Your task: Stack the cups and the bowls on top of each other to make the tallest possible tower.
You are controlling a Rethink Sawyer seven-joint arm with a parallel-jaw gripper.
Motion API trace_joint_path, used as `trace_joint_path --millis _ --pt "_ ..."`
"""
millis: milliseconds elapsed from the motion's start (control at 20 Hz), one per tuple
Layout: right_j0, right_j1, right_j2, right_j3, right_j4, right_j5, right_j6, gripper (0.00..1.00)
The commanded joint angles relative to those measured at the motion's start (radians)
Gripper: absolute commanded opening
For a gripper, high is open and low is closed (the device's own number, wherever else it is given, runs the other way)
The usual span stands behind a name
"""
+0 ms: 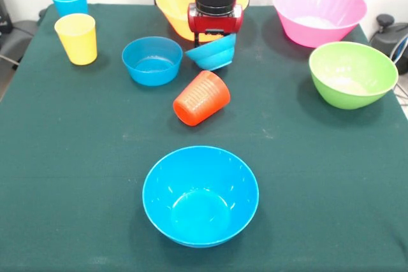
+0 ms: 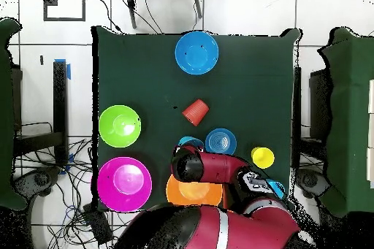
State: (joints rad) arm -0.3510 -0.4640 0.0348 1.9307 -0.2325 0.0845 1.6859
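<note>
Gripper (image 1: 215,37) over a tilted small blue plastic bowl (image 1: 212,53); whether it grips cannot be told.
The ribbed orange-red plastic cup (image 1: 201,98) lies on its side just nearer, on the green tablecloth (image 1: 76,157).

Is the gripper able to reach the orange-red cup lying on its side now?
Probably yes. The orange-red cup lies just in front of the gripper, nothing over it; but the gripper seems busy with a tilted small blue bowl.

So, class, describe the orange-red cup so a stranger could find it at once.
Start at the green table and go to its middle, just in front of the robot's gripper. There the orange-red cup lies beside two small blue bowls. It alone is tipped on its side, ribbed, unlike the upright yellow and blue cups.
</note>
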Motion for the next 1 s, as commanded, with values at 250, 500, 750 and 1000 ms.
trace_joint_path --millis 250,500,750,1000 --pt "0.042 0.074 0.078 -0.018 -0.05 -0.115 0.121 1.0" --pt "0.05 0.077 0.071 -0.017 -0.052 -0.12 0.123 1.0" --pt "0.039 0.043 0.081 0.018 -0.034 -0.065 0.126 1.0" --pt "0.034 -0.028 0.094 0.053 0.013 0.079 0.118 1.0"
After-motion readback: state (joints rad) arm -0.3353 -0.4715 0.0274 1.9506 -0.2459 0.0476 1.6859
